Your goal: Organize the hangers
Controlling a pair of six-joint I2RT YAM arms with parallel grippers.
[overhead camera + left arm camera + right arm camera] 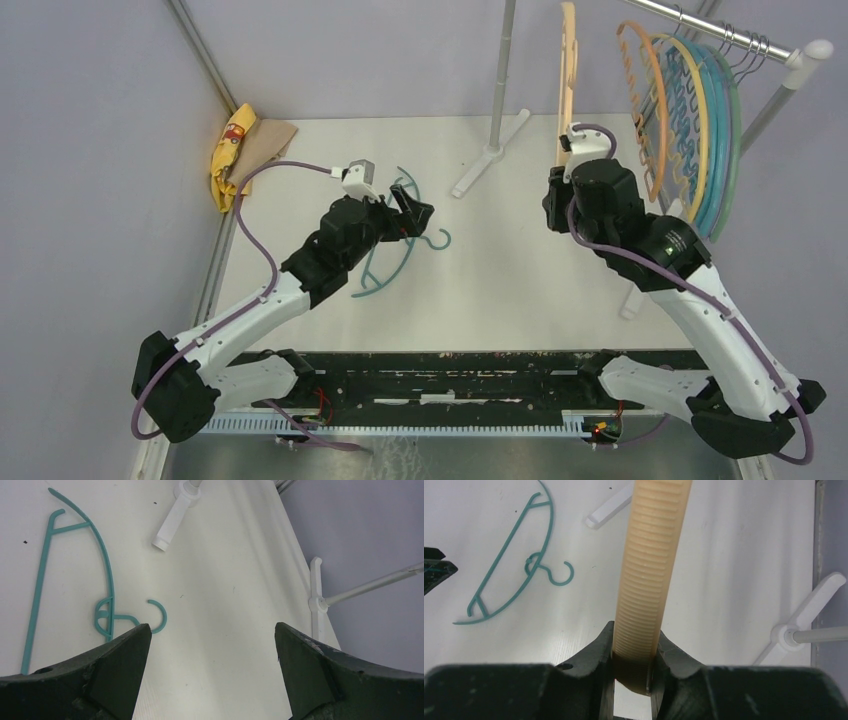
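Note:
A teal hanger (440, 241) lies flat on the white table, partly under my left arm. My left gripper (212, 630) hovers over the table with its jaws wide open and nothing between them; the teal hanger's hub (111, 605) sits just beyond the left fingertip. My right gripper (634, 640) is shut on the lower end of a tan-orange ribbed hanger (649, 570), which stands upright (568, 70) left of the rail. Several hangers (700, 130) in orange, yellow, teal and green hang from the rail. The teal hanger (535, 562) also shows in the right wrist view.
The metal rail (700, 22) runs across the upper right corner on white stands; one stand foot (490, 155) rests mid-table, another (796, 632) near the right edge. A yellow-and-tan cloth (235, 150) lies at the far left corner.

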